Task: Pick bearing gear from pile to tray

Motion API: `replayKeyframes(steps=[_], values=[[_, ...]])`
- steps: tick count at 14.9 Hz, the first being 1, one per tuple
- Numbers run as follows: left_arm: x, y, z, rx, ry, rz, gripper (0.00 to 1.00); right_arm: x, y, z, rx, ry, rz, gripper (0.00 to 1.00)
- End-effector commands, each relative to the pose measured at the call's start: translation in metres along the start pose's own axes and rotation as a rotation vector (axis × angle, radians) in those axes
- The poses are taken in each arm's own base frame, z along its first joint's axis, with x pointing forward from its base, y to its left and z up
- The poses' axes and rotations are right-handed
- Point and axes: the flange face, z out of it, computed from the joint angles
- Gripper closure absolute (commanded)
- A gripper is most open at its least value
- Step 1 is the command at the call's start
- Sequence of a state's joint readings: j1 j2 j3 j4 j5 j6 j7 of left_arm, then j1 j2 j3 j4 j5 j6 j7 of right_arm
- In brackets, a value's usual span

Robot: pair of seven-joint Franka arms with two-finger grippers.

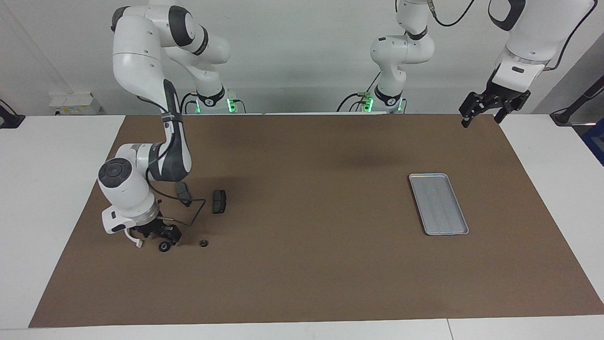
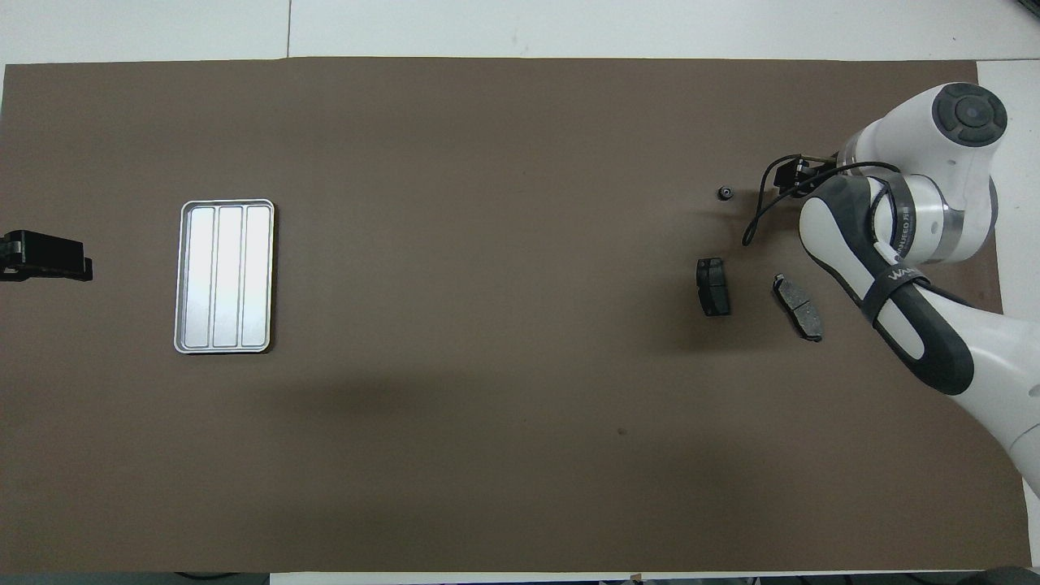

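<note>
- The right pincer [image 1: 159, 234] is low over the right arm's end of the desk [image 1: 302, 283], its jaws apart and nothing between them. In the overhead view its body [image 2: 790, 174] covers the part it is aiming for.
- The bearing gear [image 1: 164, 246], a small black ring lying flat, sits directly under that pincer and a shade farther from the robots than the fingertips. I cannot tell whether they touch it yet.
- My judgement is that the coming move is a short straight drop. The ring is round, so it has no long axis to line up with and any jaw heading should do.
- The white arc [image 1: 137, 242] lies just beside the ring, mostly hidden by the wrist, and could get nudged as the jaws come together.
- The rest of the pile sits clear of the grasp. The smaller black round piece [image 1: 203, 243] is near the ring, toward the middle of the desk, and the two brake pads [image 1: 219, 201] are nearer to the robots.
- The tray [image 1: 438, 203] lies well apart at the left arm's end, with its long axis running from near the robots to far from them, and nothing is in it.
- The left pincer [image 1: 482, 118] waits raised over its own end of the desk, jaws apart. It is nearer to the tray, while the right arm is plainly nearer to the ring.
</note>
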State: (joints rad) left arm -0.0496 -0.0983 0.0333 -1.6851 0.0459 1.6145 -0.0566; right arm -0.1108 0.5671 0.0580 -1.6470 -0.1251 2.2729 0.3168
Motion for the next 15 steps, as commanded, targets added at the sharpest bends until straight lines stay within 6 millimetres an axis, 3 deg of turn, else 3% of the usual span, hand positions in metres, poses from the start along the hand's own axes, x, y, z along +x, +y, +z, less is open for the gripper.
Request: replayKeyframes(steps=[1, 6, 15], values=[[-0.007, 0.002, -0.003, -0.009, -0.002, -0.002, 0.00, 0.005, -0.009, -0.001, -0.003, 0.018, 0.020, 0.00], [-0.008, 0.002, -0.003, -0.009, -0.004, -0.002, 0.00, 0.004, -0.009, 0.013, -0.002, 0.005, 0.022, 0.00], [-0.007, 0.002, -0.003, -0.009, -0.002, -0.002, 0.00, 0.014, -0.004, 0.007, 0.064, 0.009, 0.090, 0.06]])
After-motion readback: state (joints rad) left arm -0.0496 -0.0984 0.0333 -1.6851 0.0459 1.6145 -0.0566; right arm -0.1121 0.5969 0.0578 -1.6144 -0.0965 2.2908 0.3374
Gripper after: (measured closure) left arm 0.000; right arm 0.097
